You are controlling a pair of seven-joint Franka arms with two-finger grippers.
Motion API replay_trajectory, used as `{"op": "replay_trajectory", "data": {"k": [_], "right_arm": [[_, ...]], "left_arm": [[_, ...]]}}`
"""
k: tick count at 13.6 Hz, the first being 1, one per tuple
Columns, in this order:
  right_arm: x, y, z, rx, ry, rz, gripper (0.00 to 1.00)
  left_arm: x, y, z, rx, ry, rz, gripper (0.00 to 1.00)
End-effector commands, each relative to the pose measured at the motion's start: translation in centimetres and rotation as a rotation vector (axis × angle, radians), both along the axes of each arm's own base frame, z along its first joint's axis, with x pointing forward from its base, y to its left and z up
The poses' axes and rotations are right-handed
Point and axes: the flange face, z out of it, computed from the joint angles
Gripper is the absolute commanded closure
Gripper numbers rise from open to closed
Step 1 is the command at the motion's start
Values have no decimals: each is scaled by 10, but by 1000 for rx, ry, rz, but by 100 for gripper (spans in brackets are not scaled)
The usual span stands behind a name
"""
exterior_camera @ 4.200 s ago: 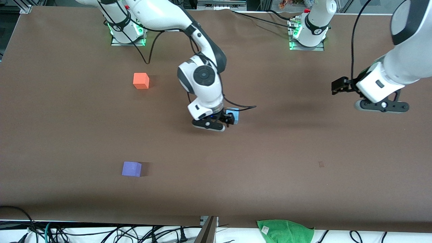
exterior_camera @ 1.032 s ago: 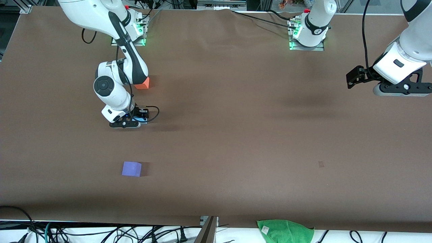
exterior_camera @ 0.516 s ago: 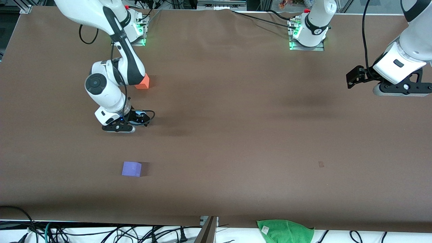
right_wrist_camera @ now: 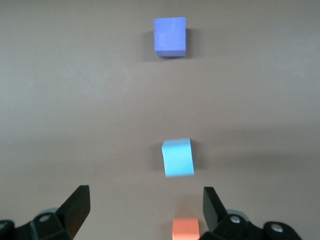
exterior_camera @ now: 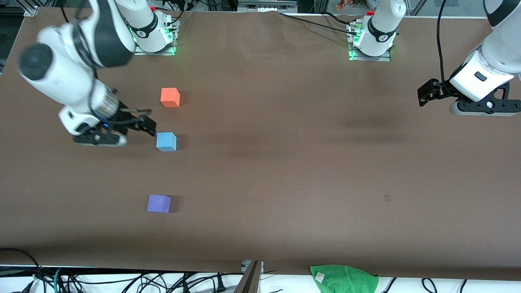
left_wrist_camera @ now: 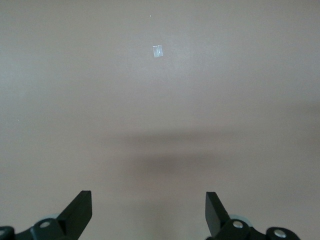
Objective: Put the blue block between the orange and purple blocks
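Basically done, by the look of it: the blue block (exterior_camera: 166,141) sat flat on the bench (exterior_camera: 285,171), free of any grip, in the gap between the other two cubes. Going near to far from the front camera: the purple block (exterior_camera: 158,203) lay nearest, then the blue one, then the orange block (exterior_camera: 170,97) closest to the robot bases. All three stood well apart, none touching, and roughly in one line; blue looked a bit closer to orange than to purple, so not dead centre, but I'd judge it as between. The right wrist view agreed: purple (right_wrist_camera: 170,36), blue (right_wrist_camera: 178,157) and orange (right_wrist_camera: 185,229) stacked up along one axis, blue slightly rotated against the others. The right tool (exterior_camera: 122,129) was up in the air just beside the blue block, toward the right arm's end of the bench, its fingers spread wide and holding nothing. The left tool (exterior_camera: 456,101) waited over bare bench at the left arm's end, well away from all three blocks, also spread wide and empty. What was left, as I read it: only clearing the right arm away; no regrasp seemed needed.
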Motion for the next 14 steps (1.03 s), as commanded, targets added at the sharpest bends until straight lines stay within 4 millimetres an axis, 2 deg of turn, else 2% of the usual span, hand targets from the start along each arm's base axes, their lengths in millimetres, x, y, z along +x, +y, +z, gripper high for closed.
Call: {"op": "replay_trajectory", "data": {"k": [1,3,4,5,8,11,14], "right_arm": [[-17,-13,55,6,69,11,0],[-20,-16,79,-7,86,26,0],[-20,-23,81,-12,82,32,0],[-21,-42,86,-10,79,56,0],[-25,-62,93,-58,79,91,0],[-26,-63,99,-90,71,112,0],[-17,-59,105,-96,53,110,0]], "left_arm": [[-4,-1,5,-20,3,-2,0],[-4,0,5,-43,5,5,0],[-4,1,5,-43,4,7,0],[-4,1,5,-43,4,9,0],[-4,1,5,-43,4,9,0],[-4,1,5,-44,4,9,0],[-4,2,5,-44,4,10,0]]}}
